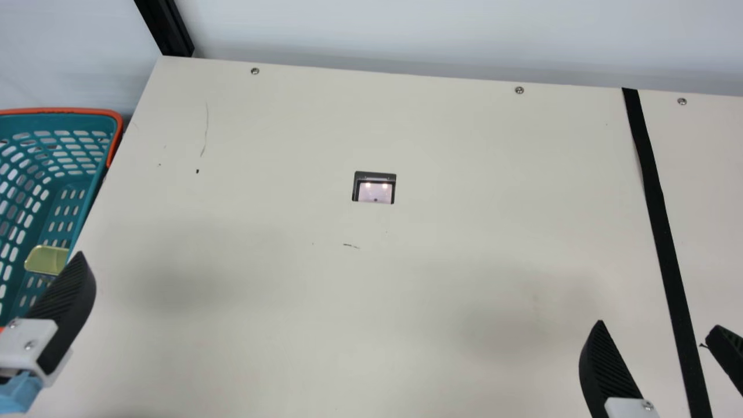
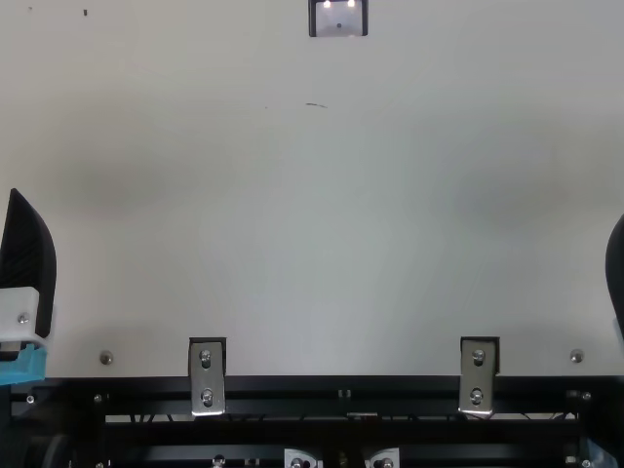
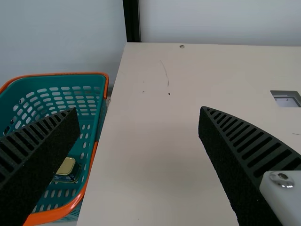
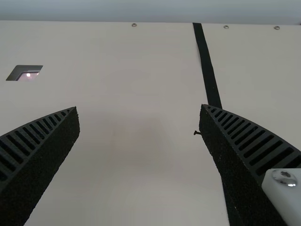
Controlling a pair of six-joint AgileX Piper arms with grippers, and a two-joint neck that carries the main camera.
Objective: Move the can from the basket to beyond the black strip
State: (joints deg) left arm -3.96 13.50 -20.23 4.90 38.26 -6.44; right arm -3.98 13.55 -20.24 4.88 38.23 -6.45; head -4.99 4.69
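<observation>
Clock-face directions by the main view, from its centre. Across the middle, a cream table (image 1: 464, 145) with soft shadows low down and, at the very centre, a dark-rimmed opening (image 1: 374, 190) with two small bright glints inside. Just below this, a short dark scuff (image 1: 351, 246); toward ten o'clock, a thin scratch (image 1: 205, 130) with a dark speck (image 1: 197, 171) near its foot. Along the far edge, three screws (image 1: 519, 90), from eleven round to past two. Beyond, a pale wall (image 1: 406, 35), and between ten and eleven, a black post (image 1: 168, 32). From two down to four, a long black strip (image 1: 662, 215), slightly slanted.

At nine, beside the table's edge, a teal basket (image 1: 87, 110) with an orange rim. Inside, on the side toward the table, the can (image 1: 47, 260), with a yellowish lid.

Past eight, the left gripper (image 1: 64, 313), with fingers wide apart in the left wrist view and nothing in hold. Near four, the right gripper (image 1: 659, 323), likewise wide apart and without a load, above the strip. In the top view, at six, a black rail (image 2: 341, 395) with two metal brackets (image 2: 207, 380).
</observation>
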